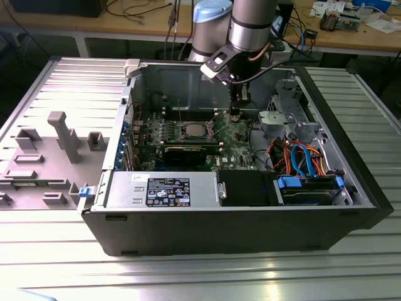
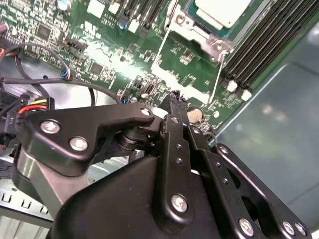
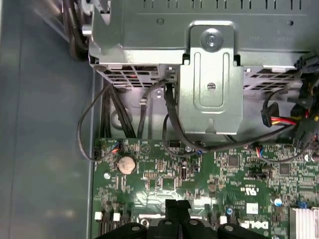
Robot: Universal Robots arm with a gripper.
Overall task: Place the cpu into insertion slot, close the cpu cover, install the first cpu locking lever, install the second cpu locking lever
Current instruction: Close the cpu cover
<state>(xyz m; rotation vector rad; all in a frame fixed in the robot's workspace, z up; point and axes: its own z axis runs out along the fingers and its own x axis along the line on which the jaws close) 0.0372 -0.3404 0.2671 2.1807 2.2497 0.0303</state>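
Open computer case [image 1: 250, 232] — cpu [image 1: 195, 130] lies near tool [image 1: 235, 114], apart, exterior view's left.

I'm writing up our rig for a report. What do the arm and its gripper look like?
The arm is a silver-grey cylinder with a dark band and a pale blue joint cap. A black cable loops off its wrist. The gripper is matt black: flat linkage bars fixed with silver screws, narrowing to slim tips.
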